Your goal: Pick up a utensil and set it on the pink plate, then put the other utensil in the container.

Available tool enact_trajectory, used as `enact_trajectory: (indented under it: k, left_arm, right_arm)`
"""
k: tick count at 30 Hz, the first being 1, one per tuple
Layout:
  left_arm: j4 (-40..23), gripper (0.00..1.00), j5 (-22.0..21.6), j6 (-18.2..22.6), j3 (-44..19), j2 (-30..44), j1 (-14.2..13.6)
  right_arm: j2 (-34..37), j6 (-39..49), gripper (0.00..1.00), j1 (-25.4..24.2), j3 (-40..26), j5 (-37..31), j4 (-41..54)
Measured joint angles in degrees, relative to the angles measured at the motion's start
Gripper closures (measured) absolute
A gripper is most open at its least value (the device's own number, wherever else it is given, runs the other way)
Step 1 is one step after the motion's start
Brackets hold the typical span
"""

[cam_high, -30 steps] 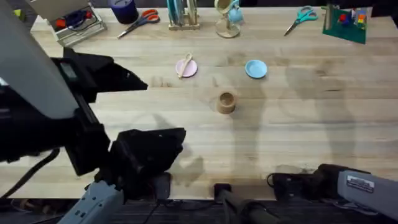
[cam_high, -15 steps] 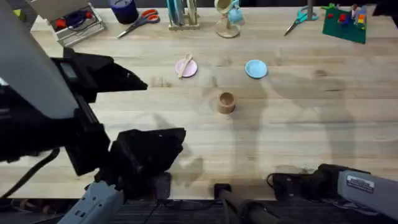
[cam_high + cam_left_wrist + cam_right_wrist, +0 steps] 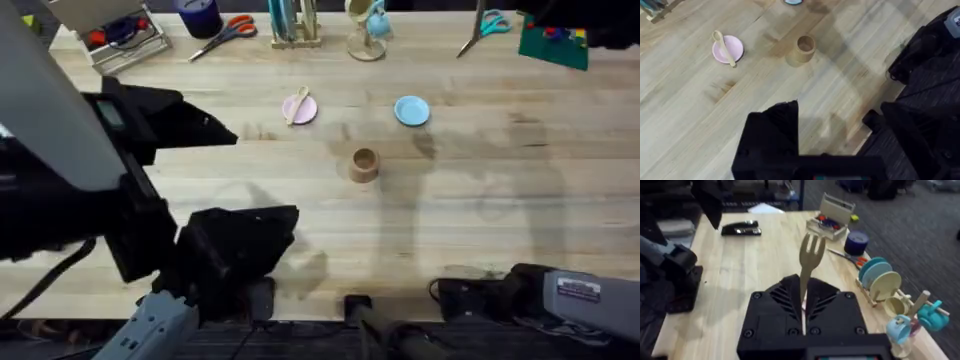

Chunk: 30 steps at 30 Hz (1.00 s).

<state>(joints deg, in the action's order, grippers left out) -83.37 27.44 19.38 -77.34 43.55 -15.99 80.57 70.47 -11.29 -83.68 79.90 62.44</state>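
Spoon [image 3: 297, 105] lies across the pink plate [image 3: 304, 112], its handle overhanging the rim — so the first half of the task looks done, judging from how things lie. In the left wrist view the same spoon rests bowl-end off the plate's far edge, stable enough to need no correction.

The wooden fork [image 3: 809, 260] stands upright, tines up, its thin handle pinched between the fingers of the right gripper [image 3: 803, 297]. Held by the upper end of the handle, it leaves the lower length free to drop into a cup. That gripper sits high above the table, well apart from the target.

The wooden cup [image 3: 364, 164] stands upright and open-mouthed in the middle of the table, between the pink plate and the light-blue plate [image 3: 411, 110], near neither. Its mouth is narrow, so the fork will probably need to go in handle-first or near-vertical to avoid tipping it.

The left gripper [image 3: 771, 131] hangs over bare table near the left arm's base; its fingers are wide open.
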Motion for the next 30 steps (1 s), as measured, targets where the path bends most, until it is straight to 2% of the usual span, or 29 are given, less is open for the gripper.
enact_trajectory:
  k: [7, 14, 16, 22, 30]
  left_arm:
    - [0.0, 0.008, 0.0, 0.0, 0.0, 0.0, 0.0]
    - [0.0, 0.008, -0.02, 0.0, 0.0, 0.0, 0.0]
    - [0.01, 0.008, -0.01, 0.0, 0.0, 0.0, 0.0]
    - [0.01, 0.008, 0.0, 0.0, 0.0, 0.0, 0.0]
    - [0.0, 0.008, -0.01, 0.0, 0.0, 0.0, 0.0]
  right_arm:
    - [5.81, 10.0, 0.97, 0.0, 0.02, 2.86, 8.56]
    - [12.43, 26.11, 0.97, 1.3, 0.28, 4.31, 26.59]
    - [14.01, 26.95, 0.97, 2.35, 0.28, 4.31, 29.66]
    - [18.16, 37.19, 0.97, 5.81, 0.31, 2.92, 30.14]
    - [19.42, 43.09, 0.97, 8.71, 0.33, 1.91, 29.13]
